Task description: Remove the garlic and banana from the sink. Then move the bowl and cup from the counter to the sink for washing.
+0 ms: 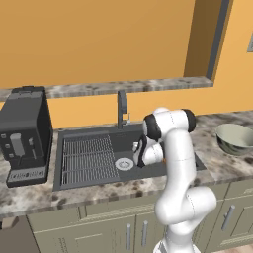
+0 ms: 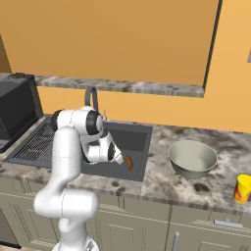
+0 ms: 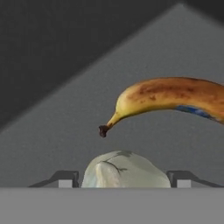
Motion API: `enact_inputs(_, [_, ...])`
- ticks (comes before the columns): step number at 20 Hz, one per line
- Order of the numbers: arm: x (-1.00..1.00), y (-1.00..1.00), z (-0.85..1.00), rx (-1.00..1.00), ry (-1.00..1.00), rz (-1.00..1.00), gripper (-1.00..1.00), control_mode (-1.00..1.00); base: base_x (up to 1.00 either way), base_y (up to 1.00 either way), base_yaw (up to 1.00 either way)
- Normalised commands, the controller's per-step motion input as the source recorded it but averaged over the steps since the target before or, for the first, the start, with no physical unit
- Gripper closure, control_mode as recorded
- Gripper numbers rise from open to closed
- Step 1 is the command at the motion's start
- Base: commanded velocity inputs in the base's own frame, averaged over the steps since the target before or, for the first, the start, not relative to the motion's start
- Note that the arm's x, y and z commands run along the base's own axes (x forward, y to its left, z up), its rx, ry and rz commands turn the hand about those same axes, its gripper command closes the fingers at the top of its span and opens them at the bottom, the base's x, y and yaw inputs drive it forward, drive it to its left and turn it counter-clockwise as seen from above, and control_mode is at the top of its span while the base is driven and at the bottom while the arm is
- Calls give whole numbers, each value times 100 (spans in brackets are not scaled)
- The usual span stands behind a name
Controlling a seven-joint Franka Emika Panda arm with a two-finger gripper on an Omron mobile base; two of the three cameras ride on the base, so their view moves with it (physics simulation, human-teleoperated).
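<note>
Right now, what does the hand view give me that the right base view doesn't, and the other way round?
Hand view alone: the garlic low between the gripper fingertips, jaws spread either side, banana stem just beyond. Right base view alone: the bowl and cup on the counter right of the sink, plus the faucet. Both share the banana on the sink floor.

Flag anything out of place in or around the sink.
Food lies in the sink: a banana on the basin floor and a garlic bulb between the open gripper tips. Meanwhile the bowl and cup stand upright on the counter. Nothing is spilled or damaged.
</note>
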Motion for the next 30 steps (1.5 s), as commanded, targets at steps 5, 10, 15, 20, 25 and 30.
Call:
enact_inputs(5, [-10, 0, 16, 3, -11, 0, 100, -100, 0, 0, 0])
enact_inputs(10, [-9, 0, 20, 5, -5, 0, 100, -100, 0, 0, 0])
enact_inputs(15, [-10, -4, 24, 6, -1, 0, 100, -100, 0, 0, 0])
enact_inputs(20, [-12, -9, 24, 7, 0, 0, 100, -100, 0, 0, 0])
enact_inputs(25, [-18, -11, 19, 6, 0, 0, 100, -100, 0, 0, 0])
enact_inputs(30, [-22, -10, 17, 4, 0, 0, 100, -100, 0, 0, 0])
